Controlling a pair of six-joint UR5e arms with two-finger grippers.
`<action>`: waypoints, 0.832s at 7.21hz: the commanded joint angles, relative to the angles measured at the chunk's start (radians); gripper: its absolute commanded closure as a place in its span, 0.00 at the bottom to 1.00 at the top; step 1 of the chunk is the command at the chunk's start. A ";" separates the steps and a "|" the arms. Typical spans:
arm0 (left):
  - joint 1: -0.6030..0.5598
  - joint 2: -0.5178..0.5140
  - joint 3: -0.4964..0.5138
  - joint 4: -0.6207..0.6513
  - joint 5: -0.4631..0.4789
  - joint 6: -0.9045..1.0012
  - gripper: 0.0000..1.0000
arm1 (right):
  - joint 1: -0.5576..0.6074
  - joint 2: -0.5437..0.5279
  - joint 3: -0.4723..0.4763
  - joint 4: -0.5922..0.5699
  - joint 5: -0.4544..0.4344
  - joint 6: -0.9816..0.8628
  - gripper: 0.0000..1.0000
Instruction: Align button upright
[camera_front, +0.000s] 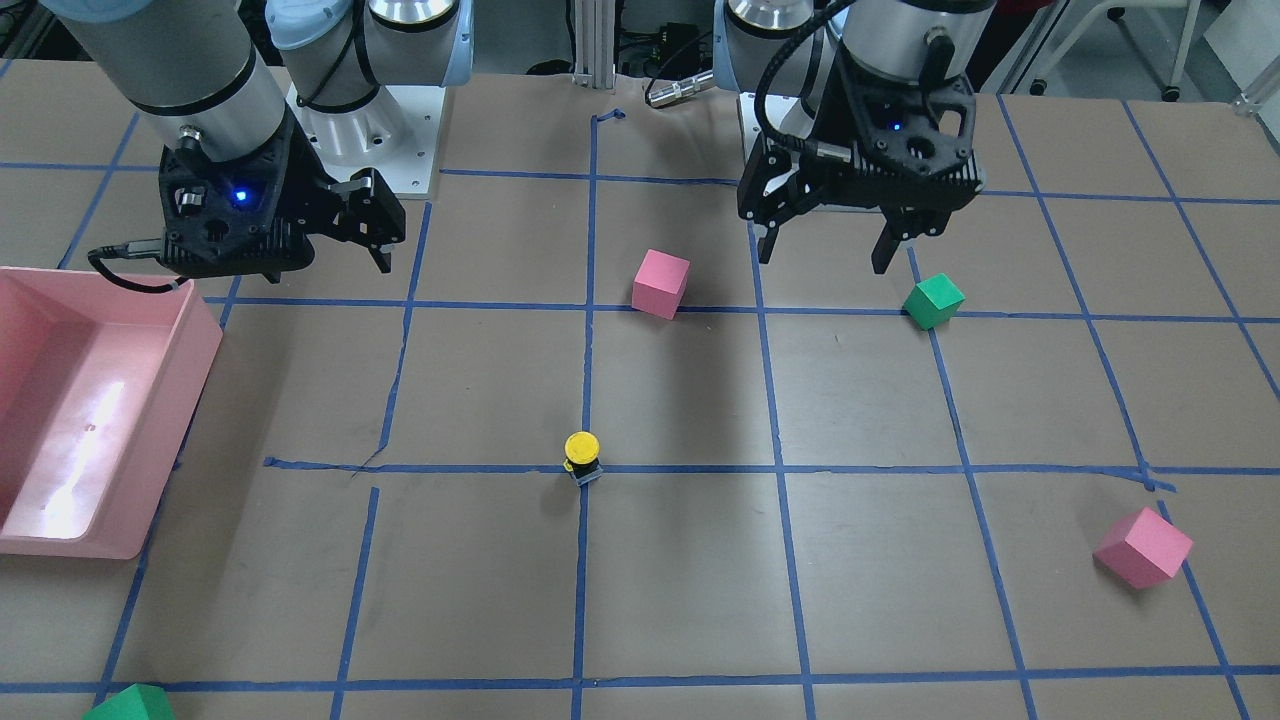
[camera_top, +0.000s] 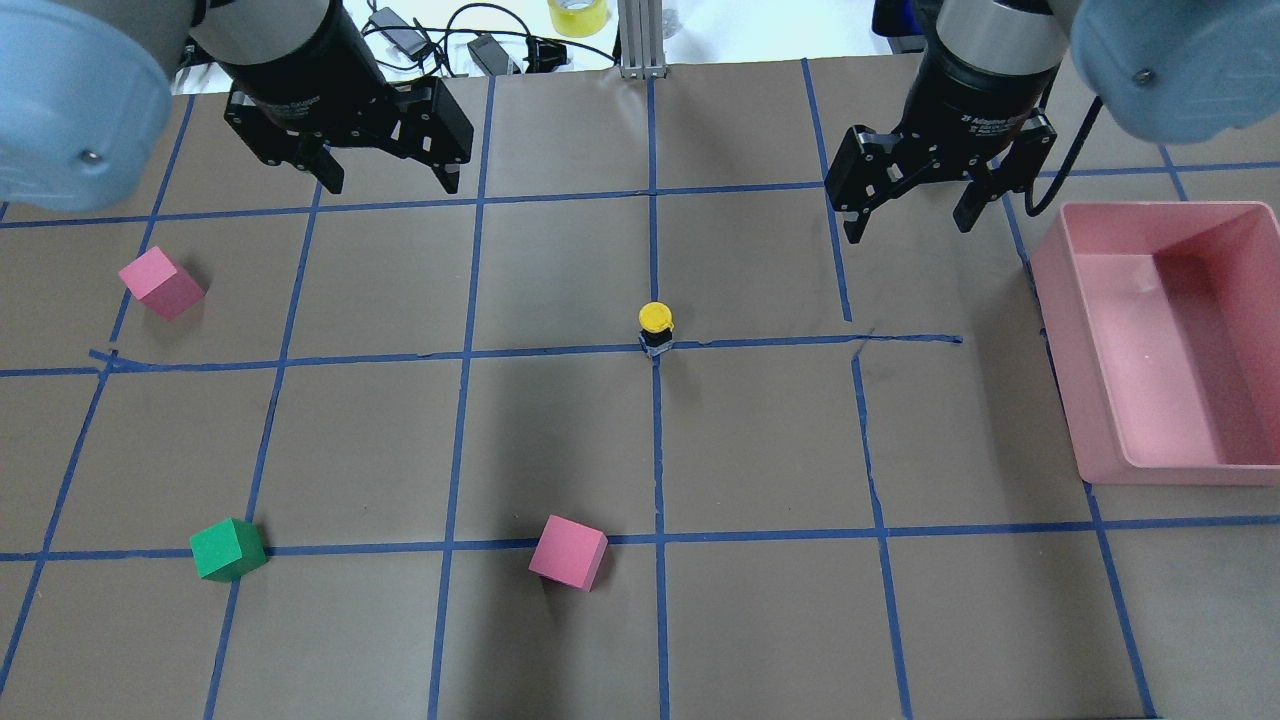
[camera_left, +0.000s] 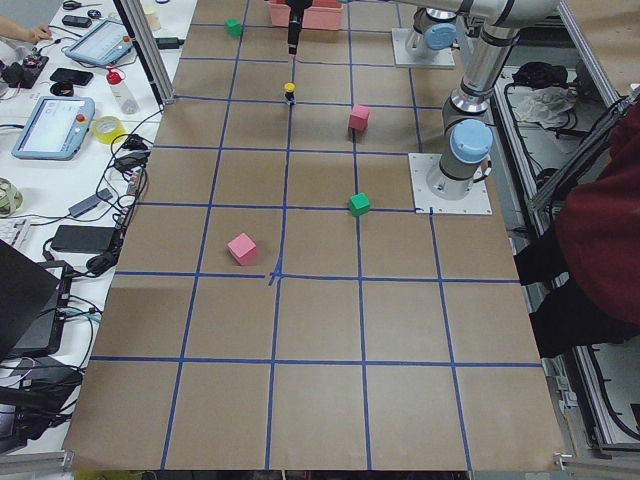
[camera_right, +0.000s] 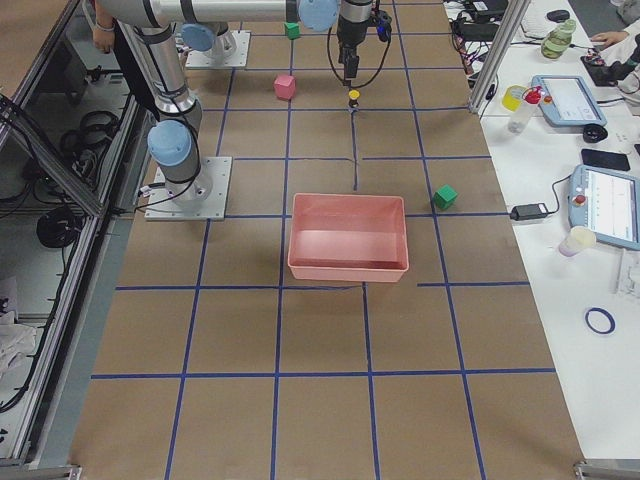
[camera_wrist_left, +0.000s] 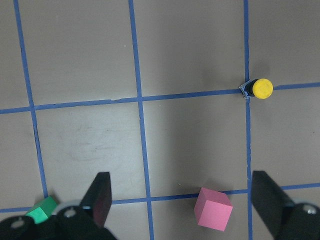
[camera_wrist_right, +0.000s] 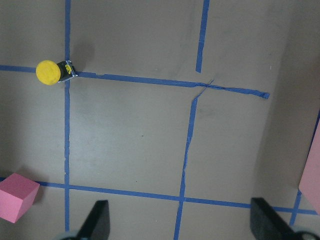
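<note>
Nearest the front camera a green cube (camera_front: 130, 703) pokes in at the bottom corner. Beyond it the button (camera_front: 582, 457) stands on a crossing of the blue tape (camera_front: 780, 468) in the middle of the tabletop (camera_front: 480, 600), yellow cap up and blocky base down, so I judge it upright already. My left jaws hang wide and empty over the robot's side. My right jaws are wide and empty too, near the pink tray (camera_front: 180, 440), and both pairs are well apart from the button. The overhead view reads the same: both pairs spread, holding nothing, and the button alone on its crossing between them with nothing touching it. My left wrist camera looks down on the cap as a round disc with a sliver of base beside it, and a pink cube (camera_wrist_left: 214, 209) low in the frame. My right wrist camera shows the cap off to one side. The risk, as I judge it, is that the base is small under a broad cap. A brush from either jaws, a needless re-grasp, or a jolt to the tabletop could tip it over, so any pass near it should go high and wide
</note>
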 joint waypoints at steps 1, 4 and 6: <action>0.001 -0.016 -0.072 0.105 -0.002 -0.006 0.00 | -0.001 0.000 0.004 0.000 -0.002 0.000 0.00; 0.006 -0.006 -0.052 0.056 -0.011 0.004 0.00 | -0.003 0.000 0.021 -0.003 0.001 0.002 0.00; 0.011 0.007 -0.037 -0.042 0.025 0.004 0.00 | -0.003 -0.001 0.041 -0.052 -0.005 0.005 0.00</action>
